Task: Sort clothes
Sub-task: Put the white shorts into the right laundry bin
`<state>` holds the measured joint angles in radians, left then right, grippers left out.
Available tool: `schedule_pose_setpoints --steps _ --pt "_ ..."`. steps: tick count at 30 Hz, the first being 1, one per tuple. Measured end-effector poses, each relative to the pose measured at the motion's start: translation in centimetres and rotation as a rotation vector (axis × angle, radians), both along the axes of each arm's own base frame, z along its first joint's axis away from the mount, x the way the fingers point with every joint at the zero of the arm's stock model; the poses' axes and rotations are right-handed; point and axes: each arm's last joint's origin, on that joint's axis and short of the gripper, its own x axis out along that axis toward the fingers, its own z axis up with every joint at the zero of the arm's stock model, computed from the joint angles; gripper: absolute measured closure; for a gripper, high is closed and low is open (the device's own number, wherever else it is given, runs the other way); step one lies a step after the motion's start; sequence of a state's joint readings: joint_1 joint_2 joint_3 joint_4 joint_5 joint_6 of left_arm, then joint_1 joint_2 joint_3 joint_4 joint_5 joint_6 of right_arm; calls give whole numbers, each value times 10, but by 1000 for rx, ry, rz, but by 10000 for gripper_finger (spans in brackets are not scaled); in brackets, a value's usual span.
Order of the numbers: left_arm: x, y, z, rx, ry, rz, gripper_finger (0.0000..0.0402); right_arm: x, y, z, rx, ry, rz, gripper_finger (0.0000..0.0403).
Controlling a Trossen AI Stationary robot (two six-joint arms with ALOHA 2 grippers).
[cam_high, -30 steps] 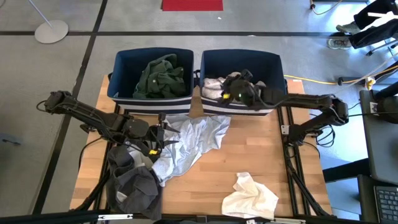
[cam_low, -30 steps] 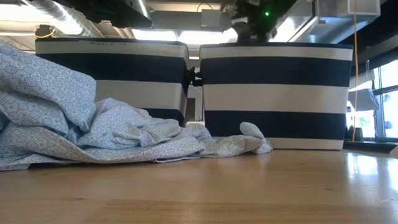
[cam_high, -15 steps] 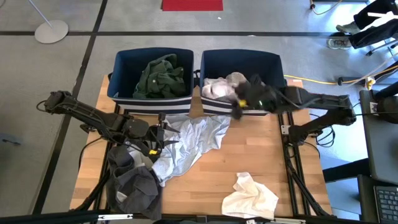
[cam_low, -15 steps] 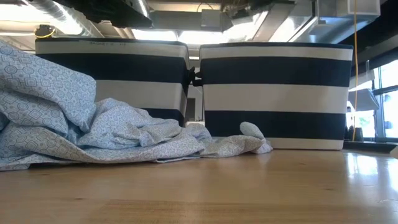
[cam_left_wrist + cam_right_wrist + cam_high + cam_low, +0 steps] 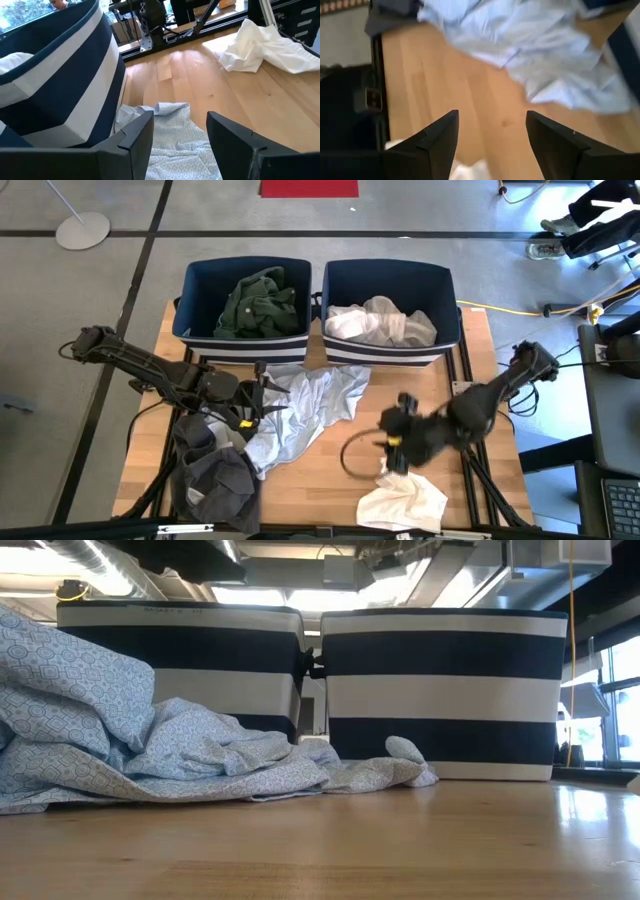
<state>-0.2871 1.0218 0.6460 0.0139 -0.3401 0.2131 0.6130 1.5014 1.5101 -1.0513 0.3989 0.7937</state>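
A light blue patterned shirt (image 5: 305,408) lies spread on the table in front of the two bins, its far edge against their bases (image 5: 380,768). A white garment (image 5: 403,498) lies crumpled near the table's near right edge. A dark grey garment (image 5: 215,480) is heaped at the near left corner. My left gripper (image 5: 177,135) stands open well above the blue shirt's left part (image 5: 170,147), nothing between its fingers. My right gripper (image 5: 392,452) is open, pointing down at the bare table just beyond the white garment (image 5: 465,172).
Two navy bins with white stripes stand at the table's far edge. The left one (image 5: 200,285) holds a dark green garment (image 5: 258,302); the right one (image 5: 440,290) holds white and light grey garments (image 5: 380,320). Bare wood (image 5: 340,470) lies between the blue shirt and the white garment.
My right gripper has swung from over the right bin toward the table's near edge, tipping downward, and now hangs by the white garment; its fingers stay open. The white and grey garments in the right bin show uncovered.
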Motion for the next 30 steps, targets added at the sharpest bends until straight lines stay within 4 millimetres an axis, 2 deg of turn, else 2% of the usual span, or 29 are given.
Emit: schedule_pose_setpoints --steps 5,10,15,20,30 --pt "0 0 0 1 2 0 229 1 37 -35 -41 106 -15 169" --pt "0 0 0 1 3 0 229 6 60 -70 -20 268 -17 169" --pt "0 0 0 -2 4 1 229 14 75 -101 46 421 -39 169" --pt "0 0 0 2 4 0 229 14 89 -128 29 529 -13 169" --pt "0 0 -1 4 6 -1 229 14 100 -158 -24 634 15 169"
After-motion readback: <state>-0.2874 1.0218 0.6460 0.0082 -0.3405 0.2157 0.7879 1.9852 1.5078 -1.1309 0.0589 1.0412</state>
